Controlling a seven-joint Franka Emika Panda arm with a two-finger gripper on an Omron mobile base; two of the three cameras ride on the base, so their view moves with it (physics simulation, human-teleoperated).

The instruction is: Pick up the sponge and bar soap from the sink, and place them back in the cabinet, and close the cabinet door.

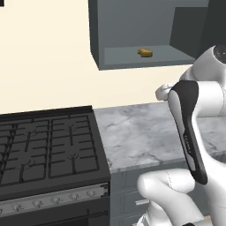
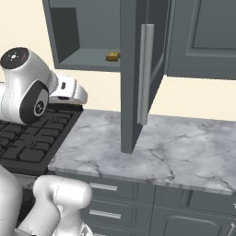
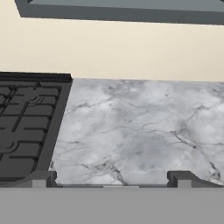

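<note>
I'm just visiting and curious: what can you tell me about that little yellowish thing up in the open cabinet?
That is the sponge, a small, chunky, mustard yellow-brown block. It lies flat on the lighter grey shelf inside the dark slate-grey wall cabinet, resting on the shelf and touching nothing else. The cabinet door stands swung open, and in the right base view its edge hides part of the sponge. Its texture is too small to make out.

My left base view looks forward and down from behind my arm's left side, over the stove [image 1: 46, 150] and marble counter [image 1: 137, 137] up to the open cabinet [image 1: 145, 55]. My right base view faces the same counter [image 2: 152, 147], stove and cabinet from the right, near the cabinet door [image 2: 133, 73]. My hand view sits well above the counter, looking forward and down at it and the wall behind.
</note>
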